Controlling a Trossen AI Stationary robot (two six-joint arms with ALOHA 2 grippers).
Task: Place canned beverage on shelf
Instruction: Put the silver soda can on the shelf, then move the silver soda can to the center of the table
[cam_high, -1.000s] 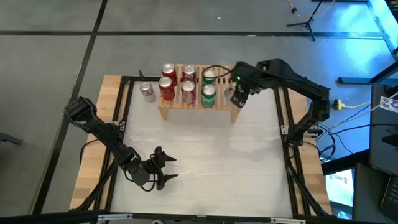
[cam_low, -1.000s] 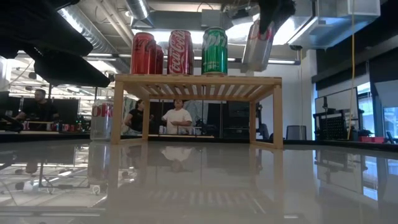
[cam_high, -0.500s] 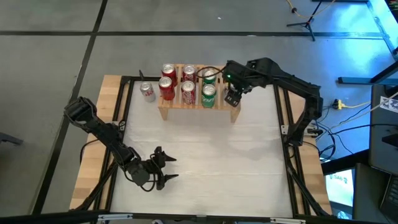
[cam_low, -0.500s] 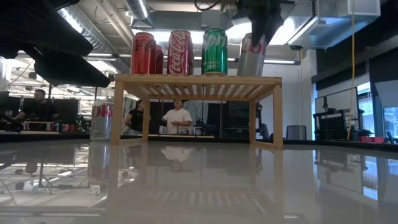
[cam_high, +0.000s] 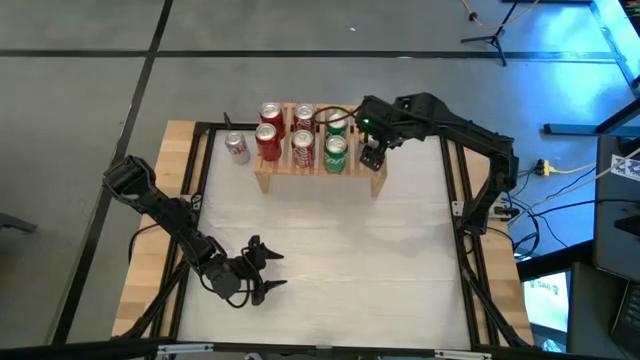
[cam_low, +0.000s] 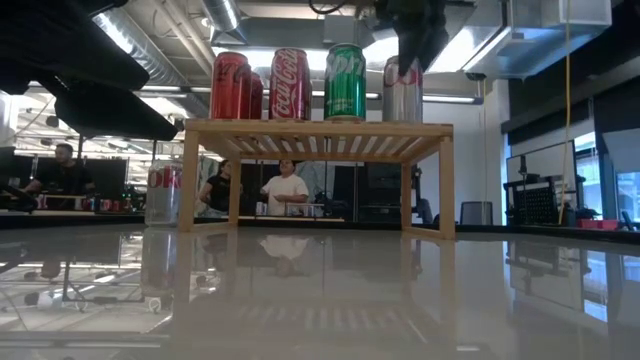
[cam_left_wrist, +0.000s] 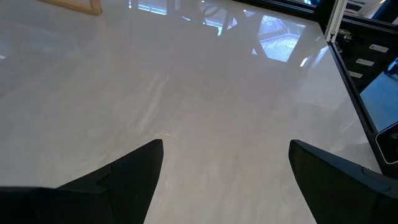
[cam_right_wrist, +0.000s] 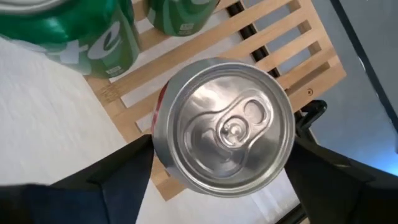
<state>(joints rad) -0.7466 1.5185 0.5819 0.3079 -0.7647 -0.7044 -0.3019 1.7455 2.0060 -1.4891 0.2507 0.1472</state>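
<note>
The pale wooden shelf (cam_high: 300, 181) (cam_low: 320, 128) stands at the table's far side. On it are four red cans (cam_low: 265, 85) and green cans (cam_low: 346, 82). A silver can (cam_low: 403, 92) (cam_right_wrist: 224, 130) stands upright on its base on the slats at the shelf's right end. My right gripper (cam_high: 373, 153) (cam_low: 415, 45) (cam_right_wrist: 224, 171) hangs right above this can, pointing down and open, one finger on each side of the can's top. My left gripper (cam_high: 265, 272) (cam_left_wrist: 224, 174) waits open over the table's near left, with nothing between its fingers.
Another silver can (cam_high: 237, 147) (cam_low: 163, 193) stands on the table just left of the shelf. The white tabletop (cam_high: 350, 250) lies bare in front of the shelf. A black frame (cam_high: 462, 200) runs round the table. People sit in the room behind.
My right gripper has carried the silver can toward the table's left and down over the shelf's right end. The can hung tilted a second ago and now stands upright on the slats beside the green can.
</note>
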